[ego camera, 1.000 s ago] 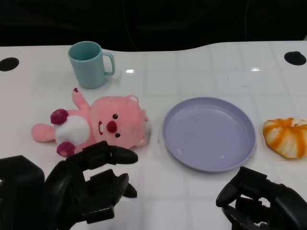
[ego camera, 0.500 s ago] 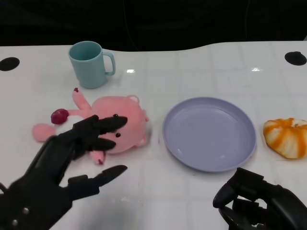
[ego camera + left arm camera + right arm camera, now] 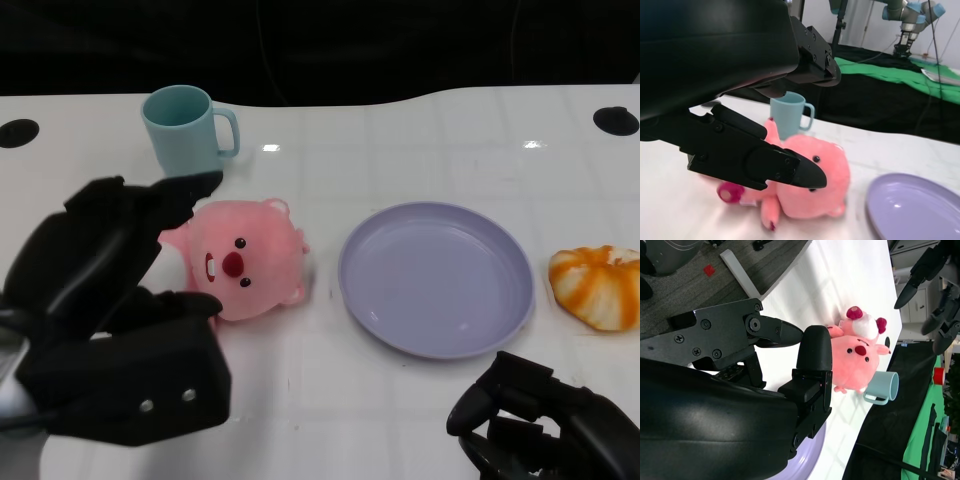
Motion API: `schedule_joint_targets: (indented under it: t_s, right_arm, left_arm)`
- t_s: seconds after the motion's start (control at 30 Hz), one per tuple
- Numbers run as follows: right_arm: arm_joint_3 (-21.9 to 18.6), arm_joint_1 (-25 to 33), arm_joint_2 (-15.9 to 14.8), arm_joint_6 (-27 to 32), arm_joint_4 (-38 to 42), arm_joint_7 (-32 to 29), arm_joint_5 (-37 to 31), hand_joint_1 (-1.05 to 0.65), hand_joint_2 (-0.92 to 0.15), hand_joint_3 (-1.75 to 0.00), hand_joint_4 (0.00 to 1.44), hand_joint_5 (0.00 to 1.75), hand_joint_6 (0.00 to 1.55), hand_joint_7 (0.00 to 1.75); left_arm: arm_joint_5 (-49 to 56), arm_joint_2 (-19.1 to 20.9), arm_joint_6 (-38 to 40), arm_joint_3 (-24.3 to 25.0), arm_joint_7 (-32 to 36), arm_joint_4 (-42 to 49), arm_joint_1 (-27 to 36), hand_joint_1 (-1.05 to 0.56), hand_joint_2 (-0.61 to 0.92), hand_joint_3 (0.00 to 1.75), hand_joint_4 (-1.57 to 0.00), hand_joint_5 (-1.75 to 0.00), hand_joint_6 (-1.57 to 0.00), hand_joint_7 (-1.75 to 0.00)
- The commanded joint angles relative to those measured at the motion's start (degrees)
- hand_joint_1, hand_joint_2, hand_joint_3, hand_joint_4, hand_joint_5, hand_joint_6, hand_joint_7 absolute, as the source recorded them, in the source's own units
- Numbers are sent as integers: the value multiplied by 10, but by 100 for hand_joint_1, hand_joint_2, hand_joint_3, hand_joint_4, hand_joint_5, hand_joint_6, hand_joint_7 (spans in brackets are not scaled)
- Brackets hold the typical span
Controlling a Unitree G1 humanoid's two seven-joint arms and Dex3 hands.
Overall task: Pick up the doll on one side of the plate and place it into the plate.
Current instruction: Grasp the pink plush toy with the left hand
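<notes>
Doll [image 3: 245,258] lies on the counter [image 3: 420,140] just left of the plate [image 3: 436,276]. Left hand [image 3: 110,260] hovers over it, fingers spread, holding nothing. Right hand [image 3: 545,430] sits near, fingers curled in, empty.

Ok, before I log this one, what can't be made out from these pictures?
- Head view: the left hand covers the pink doll's body, so contact cannot be told.
- Left wrist view: fingers hide part of the doll; the purple plate is cut off by the edge.
- Head view: the right hand is cut off at the bottom; what the orange-and-white object is stays unclear.
</notes>
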Motion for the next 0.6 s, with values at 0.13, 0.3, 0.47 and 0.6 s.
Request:
schedule_joint_targets:
  t_s: [0.13,0.3,0.47,0.6]
  right_arm:
    - [-5,7,-7,8,-8,1,5,-25,-92,-49,66,175,48,164]
    - [-3,7,-7,5,-6,1,1,-26,-92,-49,66,175,47,164]
    - [-2,8,-7,8,-7,-1,0,-27,-92,-50,65,175,47,165]
    - [-2,9,-5,7,-7,-1,1,-26,-92,-49,65,175,47,165]
  left_arm:
    - [88,20,33,-40,-53,51,-56,-70,92,7,0,-41,-17,-1]
    - [131,23,41,-68,-84,115,-102,-72,92,7,0,-33,-13,0]
    - [150,21,50,-90,-119,172,-140,-72,92,4,0,-23,-12,0]
    - [151,10,46,-106,-105,250,-171,-73,91,2,0,-22,-13,-1]
